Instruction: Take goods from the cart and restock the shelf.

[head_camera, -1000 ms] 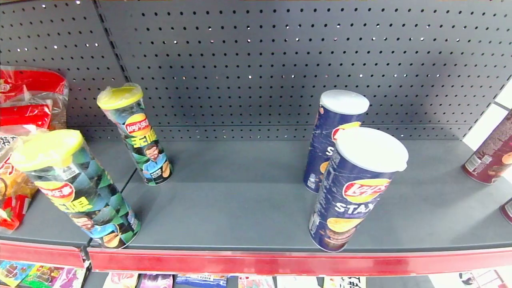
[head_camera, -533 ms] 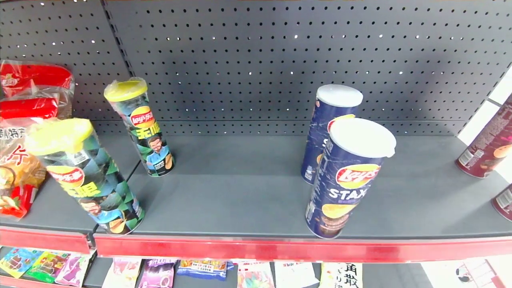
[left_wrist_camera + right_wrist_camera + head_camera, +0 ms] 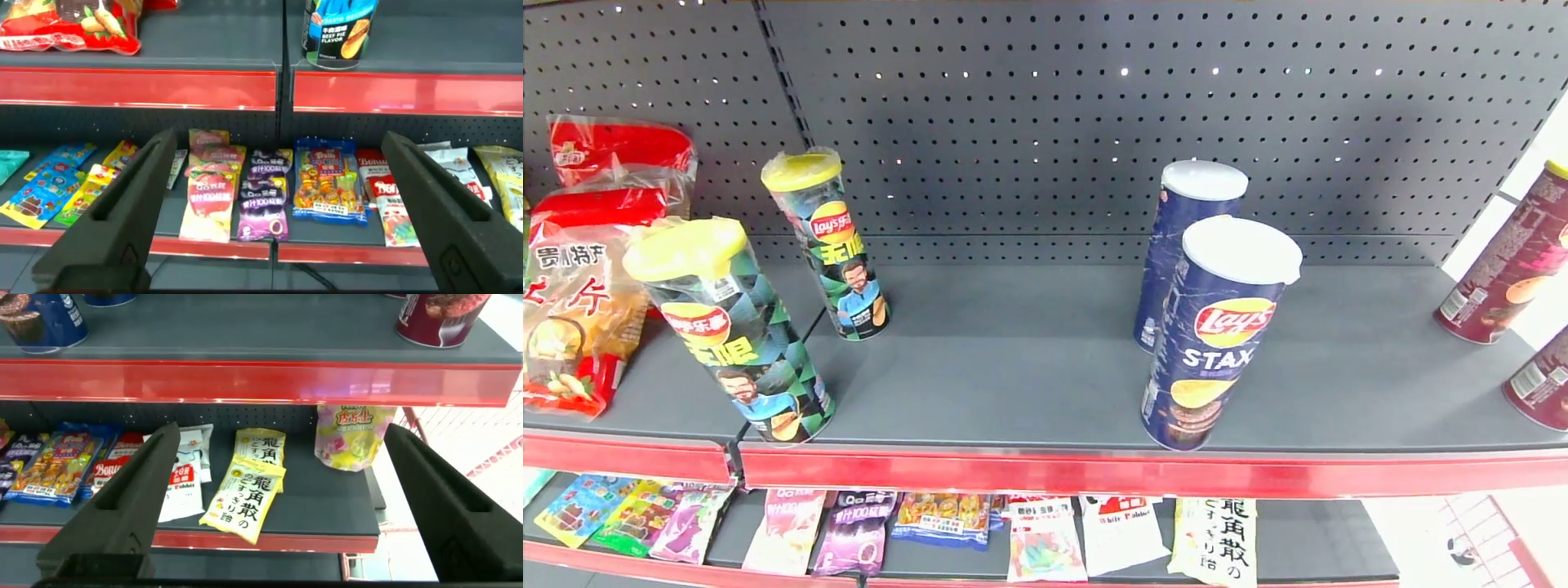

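1. The shelf (image 3: 1029, 384) is grey with a red front strip, and a pegboard (image 3: 1054, 122) rises behind it.
2. The front teal can (image 3: 731, 335), yellow-lidded, stands at the front edge towards the left, just beside the joint between 2 shelf boards.
3. The rear teal can (image 3: 837, 249) stands farther back, near the pegboard.
4. The front navy can (image 3: 1217, 335), white-lidded, stands near the front edge right of centre. The rear navy can (image 3: 1184, 237) is just behind it and partly hidden; whether they touch I cannot tell.
5. 2 maroon cans (image 3: 1503, 261) stand at the right end, both cut by the picture's edge.
6. Snack bags (image 3: 580, 318) in red and orange are stacked at the left end.
7. The lower shelf (image 3: 1298, 539) carries a row of candy packets (image 3: 947, 518) lying flat.
8. The left gripper (image 3: 278, 137) faces the shelf front at the lower shelf's level. Its fingers are released, spread wide with nothing between them. The front teal can's base shows above the red strip.
9. The right gripper (image 3: 282, 429) likewise faces the lower shelf, fingers released and empty. Yellow packets (image 3: 245, 490) and a pale pouch (image 3: 353, 433) lie ahead of it.
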